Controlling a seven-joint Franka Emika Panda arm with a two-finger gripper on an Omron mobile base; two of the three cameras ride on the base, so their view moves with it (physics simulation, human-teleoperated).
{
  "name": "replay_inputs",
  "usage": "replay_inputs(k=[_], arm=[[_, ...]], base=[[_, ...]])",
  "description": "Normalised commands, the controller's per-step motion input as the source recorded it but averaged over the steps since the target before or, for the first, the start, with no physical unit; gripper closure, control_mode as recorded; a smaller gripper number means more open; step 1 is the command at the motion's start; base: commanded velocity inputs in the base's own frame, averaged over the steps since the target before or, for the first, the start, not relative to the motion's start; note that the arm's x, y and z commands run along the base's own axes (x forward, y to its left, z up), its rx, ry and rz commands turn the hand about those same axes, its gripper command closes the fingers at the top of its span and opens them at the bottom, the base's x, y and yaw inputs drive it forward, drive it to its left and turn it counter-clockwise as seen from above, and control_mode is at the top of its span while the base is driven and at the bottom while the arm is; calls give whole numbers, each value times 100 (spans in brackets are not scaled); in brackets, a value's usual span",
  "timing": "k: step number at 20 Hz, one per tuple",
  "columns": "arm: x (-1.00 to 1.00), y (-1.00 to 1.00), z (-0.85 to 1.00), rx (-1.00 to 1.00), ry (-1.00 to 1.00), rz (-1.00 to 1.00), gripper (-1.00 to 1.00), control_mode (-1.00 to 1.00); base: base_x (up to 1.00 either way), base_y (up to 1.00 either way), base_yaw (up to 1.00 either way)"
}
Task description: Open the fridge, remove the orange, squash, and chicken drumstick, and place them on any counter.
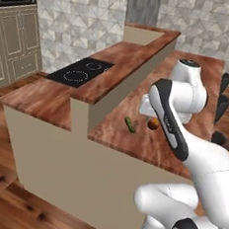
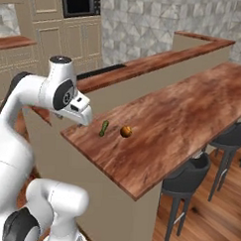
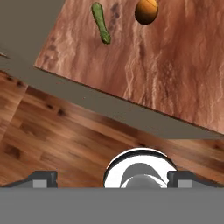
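On counter (image 2: 182, 120) — squash (image 2: 104, 128) beside orange (image 2: 125, 131), apart.

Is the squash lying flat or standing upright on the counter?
Lying flat. The squash rests lengthwise on the counter, beside the orange, apart from it.

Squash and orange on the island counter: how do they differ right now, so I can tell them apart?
The squash is dark green, the orange bright orange. The squash is slim, long and slightly curved; the orange is round. The squash lies flat along its length, while the orange sits as a ball. Both rest apart, side by side, on the reddish-brown counter near its end, neither held.
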Motion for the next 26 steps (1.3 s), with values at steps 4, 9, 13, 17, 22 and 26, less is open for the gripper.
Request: replay_inputs(k=[4, 9, 13, 17, 22, 26], arm=[[0, 0, 0, 0, 0, 0, -100, 100], [0, 0, 0, 0, 0, 0, -100, 100], [0, 0, 0, 0, 0, 0, -100, 100], [0, 0, 0, 0, 0, 0, -100, 100], [0, 0, 0, 0, 0, 0, -100, 100], [0, 0, 0, 0, 0, 0, -100, 100]], base=[[-23, 18, 85], [0, 27, 99], [0, 27, 96], [6, 19, 90], [34, 4, 83], [56, 0, 76]])
